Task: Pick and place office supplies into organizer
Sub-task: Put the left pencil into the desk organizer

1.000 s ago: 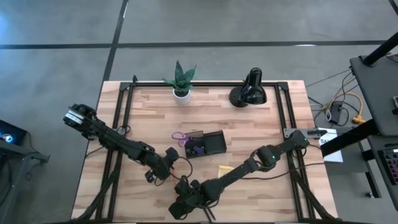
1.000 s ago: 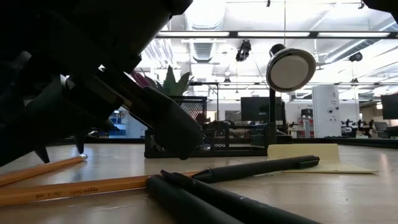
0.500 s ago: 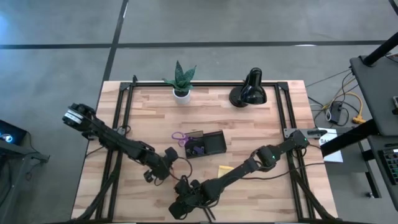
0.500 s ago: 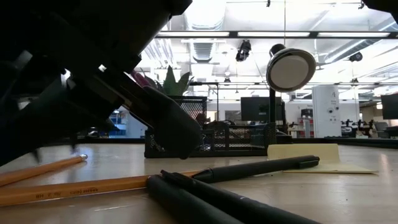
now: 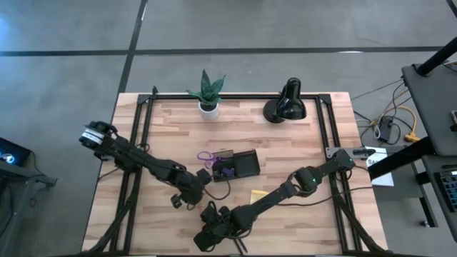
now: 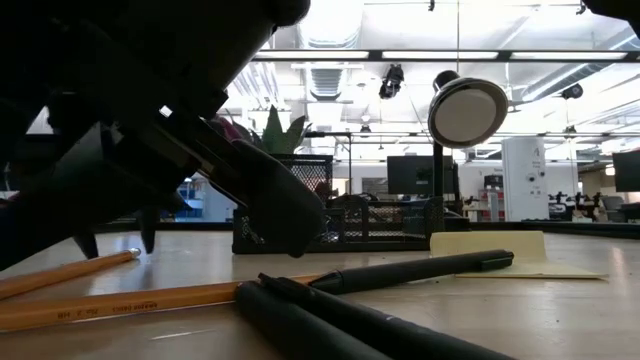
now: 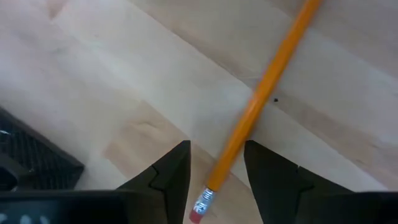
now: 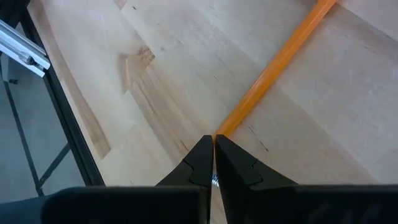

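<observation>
Two orange pencils show at table height, one [image 6: 150, 300] running long across the wood and a second [image 6: 65, 272] just behind it, both lying flat. Three black pens lie in front: one [image 6: 410, 270] reaching toward the yellow sticky-note pad [image 6: 500, 255], and two [image 6: 330, 325] close together at the near edge. There is one organizer [image 5: 238, 165], a small black mesh tray with low walls near the middle of the table, and one pair of purple-handled scissors [image 5: 206, 157] touching its left end (something purple also sits inside the tray, too small to make out). From above, a single sticky-note pad [image 5: 258, 194] lies on the wood just in front of the organizer, toward the right. The left gripper [image 7: 216, 163] hovers low over the table just left of the organizer's front corner, its two fingers parted with the eraser end of an orange pencil [image 7: 261, 102] lying between them, not clamped; the pencil is plain orange with a metal band and a pink eraser. The right gripper [image 8: 214, 149] is down at the table's front edge, fingers pressed fully together, their tips meeting right at the end of another orange pencil [image 8: 273, 68] on the wood. One potted plant [image 5: 208, 93] and one black desk lamp [image 5: 287, 101] stand at the far edge.
</observation>
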Tool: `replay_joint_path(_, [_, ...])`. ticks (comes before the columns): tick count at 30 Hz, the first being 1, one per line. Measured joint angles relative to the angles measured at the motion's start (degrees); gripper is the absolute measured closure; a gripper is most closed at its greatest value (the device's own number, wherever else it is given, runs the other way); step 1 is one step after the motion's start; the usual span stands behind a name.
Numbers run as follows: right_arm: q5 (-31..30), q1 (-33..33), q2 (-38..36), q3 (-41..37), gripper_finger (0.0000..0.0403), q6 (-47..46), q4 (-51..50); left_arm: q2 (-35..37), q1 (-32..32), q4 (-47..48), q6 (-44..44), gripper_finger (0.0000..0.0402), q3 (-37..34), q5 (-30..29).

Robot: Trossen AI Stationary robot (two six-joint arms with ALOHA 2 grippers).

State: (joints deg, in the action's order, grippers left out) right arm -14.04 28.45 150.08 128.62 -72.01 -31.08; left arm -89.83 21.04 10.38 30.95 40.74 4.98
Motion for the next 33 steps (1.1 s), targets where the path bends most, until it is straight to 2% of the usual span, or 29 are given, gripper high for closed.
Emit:
replay_joint_path(8, [0.00,0.00,0.00,-0.02,0.0392,0.24,-0.06,-0.06,0.02,9.96,-1.29,0.0263,2.57,2.48])
replay_joint_path(17, [0.02,-0.27,0.00,-0.02,0.0392,3.42,-0.52,1.16,0.17,17.88,-16.97,0.0263,2.19,6.18])
replay_joint_path(21, [-0.11,-0.97,0.00,-0.02,0.0392,1.55,-0.45,2.01,0.33,18.78,-23.84,0.0263,1.96,9.93])
replay_joint_path(26, [-2.64,-1.29,-0.25,-0.07,0.0392,-8.10,-0.21,3.77,1.23,19.84,-26.44,0.0263,1.49,12.53])
replay_joint_path(33, [-1.26,0.98,-0.66,1.25,0.0392,-32.13,0.12,5.67,3.55,19.12,-32.91,0.0263,-1.45,12.08])
